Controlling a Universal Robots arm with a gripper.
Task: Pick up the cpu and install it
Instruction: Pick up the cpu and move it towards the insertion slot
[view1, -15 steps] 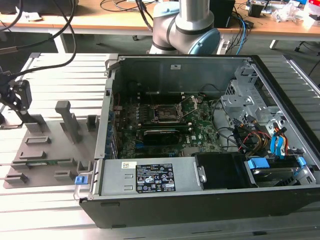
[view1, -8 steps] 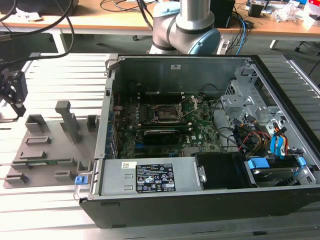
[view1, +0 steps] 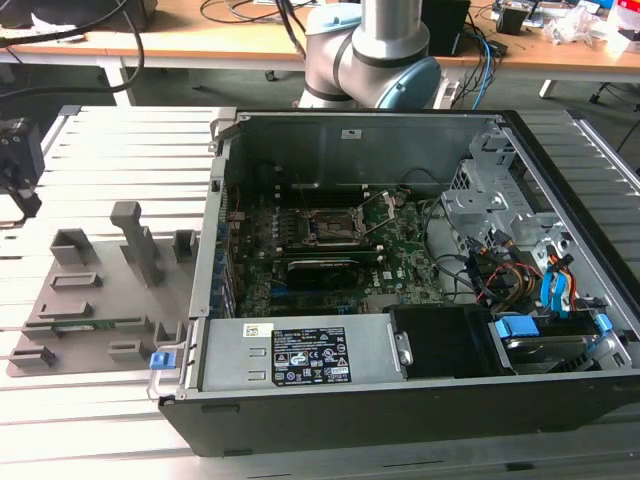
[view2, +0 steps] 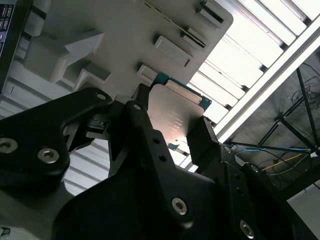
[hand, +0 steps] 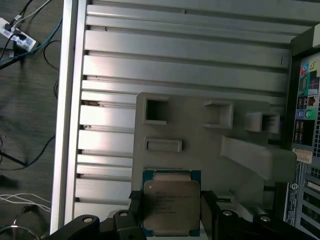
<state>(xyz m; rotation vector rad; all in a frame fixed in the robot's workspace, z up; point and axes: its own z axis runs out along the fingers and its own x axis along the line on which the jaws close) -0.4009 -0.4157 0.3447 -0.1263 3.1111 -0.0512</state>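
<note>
Since a chip has to go down flat, we note the hand (hand: 171, 207) clamped on the cpu (hand: 170, 197) by two opposite edges, with nothing pressing its faces. It hangs over the grey fixture (hand: 200, 140) on the tabletop (hand: 175, 50), seemingly clear of it. In the exterior view the fixture lies at 9 o'clock from the open case (view1: 400, 420). The socket (view1: 335, 228) inside looks unlatched, we judge.

Fixture: grey plastic block plate (view1: 110, 300) is lying on slatted aluminium table (view1: 120, 140).
Case: open black metal computer case (view1: 400, 412) is standing beside it.
</note>
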